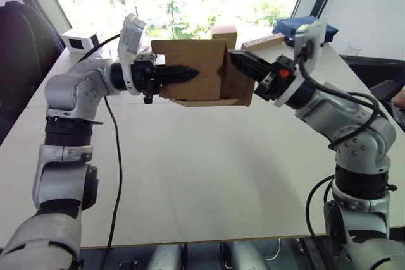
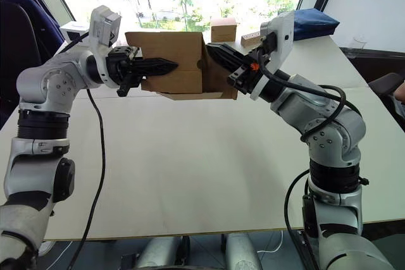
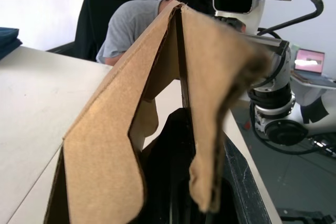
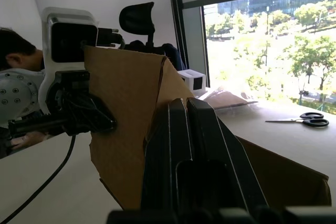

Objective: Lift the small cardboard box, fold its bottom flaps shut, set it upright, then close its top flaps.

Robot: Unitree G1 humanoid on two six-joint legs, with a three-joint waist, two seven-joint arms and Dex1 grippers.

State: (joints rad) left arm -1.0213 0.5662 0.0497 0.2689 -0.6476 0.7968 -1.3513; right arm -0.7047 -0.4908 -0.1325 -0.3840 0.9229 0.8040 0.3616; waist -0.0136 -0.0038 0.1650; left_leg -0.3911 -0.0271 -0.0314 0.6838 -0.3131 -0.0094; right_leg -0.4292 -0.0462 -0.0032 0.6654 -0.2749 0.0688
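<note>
We hold the small cardboard box (image 1: 196, 71) aloft above the white table (image 1: 209, 169), our left gripper (image 1: 183, 74) at nine o'clock with fingers together flat on its near face, our right gripper (image 2: 218, 55) at three o'clock, fingers narrow against its side. Lifting looks done; a bottom flap (image 1: 205, 102) still juts below, so flap-folding, standing it upright and closing the top flaps remain. Beyond, at twelve o'clock, sit another cardboard cube (image 2: 223, 30) and a wooden block (image 1: 262, 42).

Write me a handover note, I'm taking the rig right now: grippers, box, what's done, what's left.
Left gripper: fingers together, pressed flat against the near face of the box.
Right gripper: fingers together, against the box's right side.
Box: lifted off the table, held between both grippers; a flap juts out under it.
Second cube and wooden block sit behind on the table.
Done: lift.
Left: finish the bottom flaps, set it upright, close the top flaps.
</note>
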